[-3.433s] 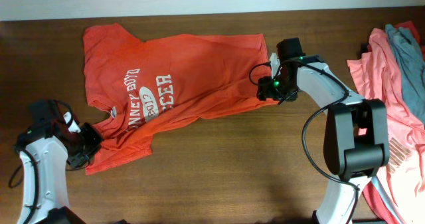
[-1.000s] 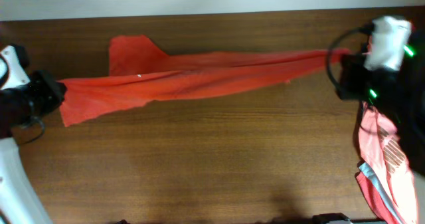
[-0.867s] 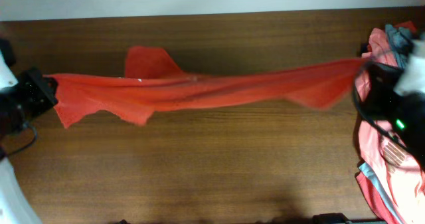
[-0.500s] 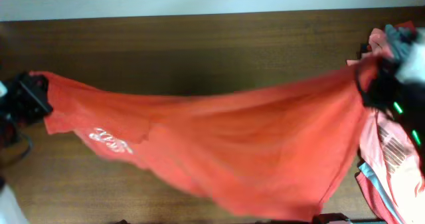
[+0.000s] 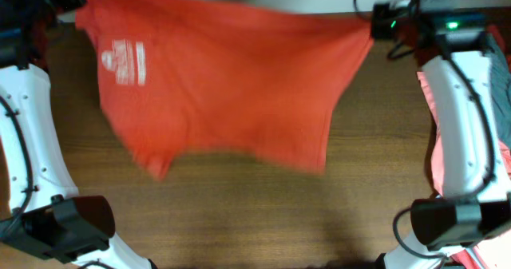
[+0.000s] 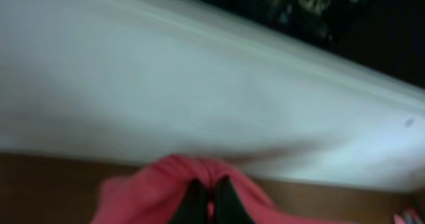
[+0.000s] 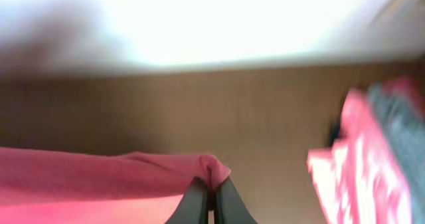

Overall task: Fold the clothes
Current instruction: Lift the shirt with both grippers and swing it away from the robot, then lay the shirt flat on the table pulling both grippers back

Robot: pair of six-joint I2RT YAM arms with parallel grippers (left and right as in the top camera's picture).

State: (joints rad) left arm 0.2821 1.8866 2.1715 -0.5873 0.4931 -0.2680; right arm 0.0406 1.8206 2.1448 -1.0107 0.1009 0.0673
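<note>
Presently held aloft rather than lying flat: orange-red T-shirt [image 5: 231, 85], stretched between both grippers above the far half of the table [image 5: 239, 221], white chest print [image 5: 128, 61] toward its left side. Starting at the left: left gripper [image 6: 207, 199] with jaws closed on a bunched corner of the shirt, only a small fold of cloth pinched. Could slip out under a sharp tug or a fast swing, dropping that side into a heap. Moving to the middle: loose lower edge hanging uneven and blurred (touching the wood or not, impossible to tell). Likely to land creased or doubled under itself if lowered too quickly or with too little tension, spoiling any clean fold. Equally, with the grippers spread too far apart, danger of cloth pulled out of one grip. Further right: right gripper [image 7: 211, 196] likewise clamped shut on a thin ridge of the same shirt, and just as exposed to slipping. At far right: pile of other clothes [image 5: 439, 153], salmon-pink with some grey, just beside the right arm [image 5: 463, 101]. Might get snagged or dragged along by that arm or by a trailing hem during the lay-down.
</note>
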